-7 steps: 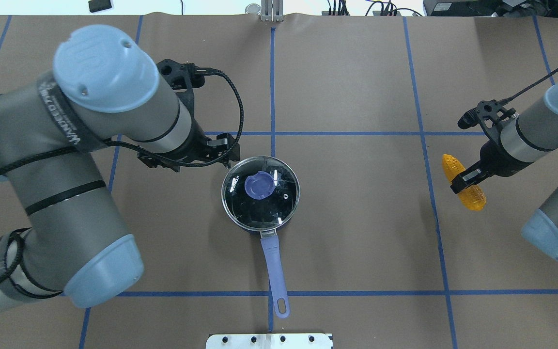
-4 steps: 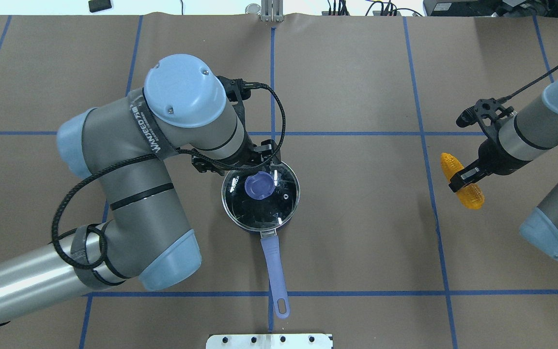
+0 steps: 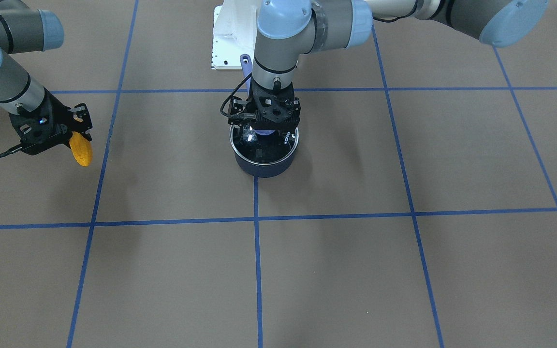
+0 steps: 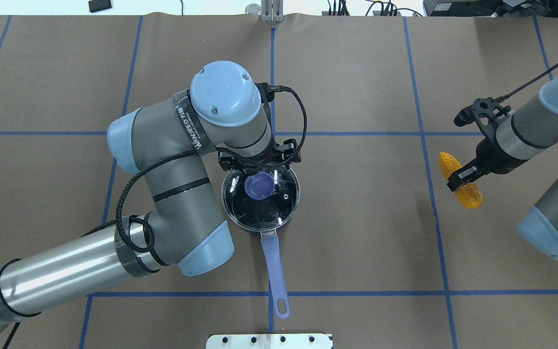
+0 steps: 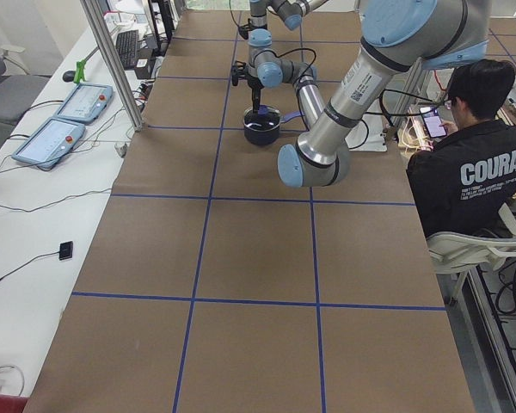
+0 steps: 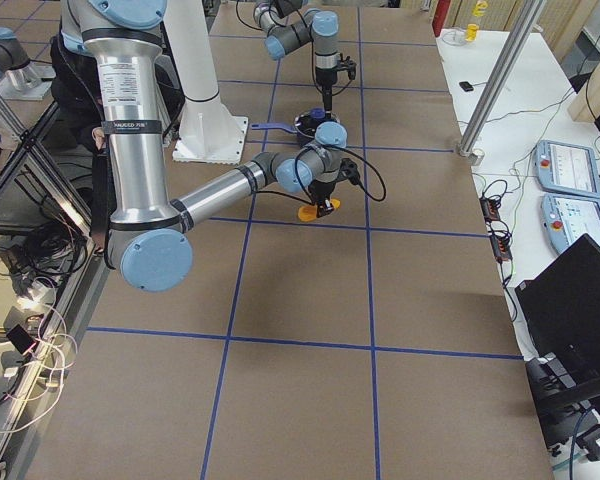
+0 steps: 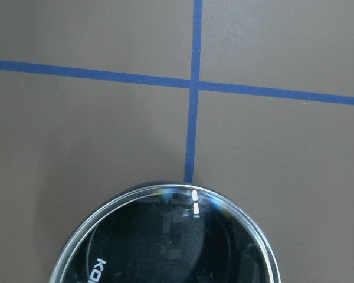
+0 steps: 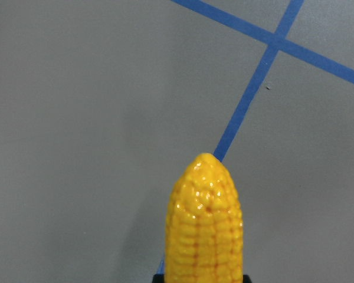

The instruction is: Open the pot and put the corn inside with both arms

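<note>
Our right gripper (image 4: 459, 178) pinches the corn (image 4: 468, 198) above the worktop (image 4: 356, 232), well apart from the lidded pot (image 3: 264, 166). Our left gripper (image 3: 265, 122) hangs over the lid (image 4: 264, 206); it is wide open.

Room light even and diffuse, from overhead; brown desk (image 4: 356, 232) matte, no hot spots. Shadows soft, faint: blurred patches under arms in front-facing view. Glare on glass lid (image 4: 255, 213): white streaks near knob from overhead, two small bright dashes plus faint rainbow sheen on rim at left wrist. Corn (image 8: 205, 230) glossy, tiny highlights on kernels, sharp; desk there reads cooler, greyer. Left arm (image 4: 56, 275) tube carries long bright sheen. Strip beyond desk's far edge washed out. Side views wide, grid lines converging, far things small, low in detail.
</note>
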### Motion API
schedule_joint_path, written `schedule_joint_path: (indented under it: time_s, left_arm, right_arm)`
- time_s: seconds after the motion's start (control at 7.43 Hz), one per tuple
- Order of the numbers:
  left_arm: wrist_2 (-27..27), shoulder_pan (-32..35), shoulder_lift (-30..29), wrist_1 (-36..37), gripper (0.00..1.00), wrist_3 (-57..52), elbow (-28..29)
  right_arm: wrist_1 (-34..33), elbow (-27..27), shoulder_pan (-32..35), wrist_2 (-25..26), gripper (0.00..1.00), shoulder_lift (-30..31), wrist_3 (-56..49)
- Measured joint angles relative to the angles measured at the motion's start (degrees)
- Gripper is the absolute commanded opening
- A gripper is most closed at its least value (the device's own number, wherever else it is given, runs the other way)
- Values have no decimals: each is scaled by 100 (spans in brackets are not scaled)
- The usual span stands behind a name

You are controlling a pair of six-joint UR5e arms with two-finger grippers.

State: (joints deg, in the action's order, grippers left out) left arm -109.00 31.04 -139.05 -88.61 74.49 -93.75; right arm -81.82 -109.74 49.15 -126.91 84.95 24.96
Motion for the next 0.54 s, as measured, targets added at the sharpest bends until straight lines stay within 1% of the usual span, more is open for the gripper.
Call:
schedule_joint_path:
  time_s: [0.27,0.54]
  left_arm:
    - [-14,0,7,85,96,-35,-78]
    - [-26,6,26,414,97,-234,-244]
  right_arm:
    - [-1,-2,-2,0,41,-3,0]
    - [-1,-1,-2,4,41,3,0]
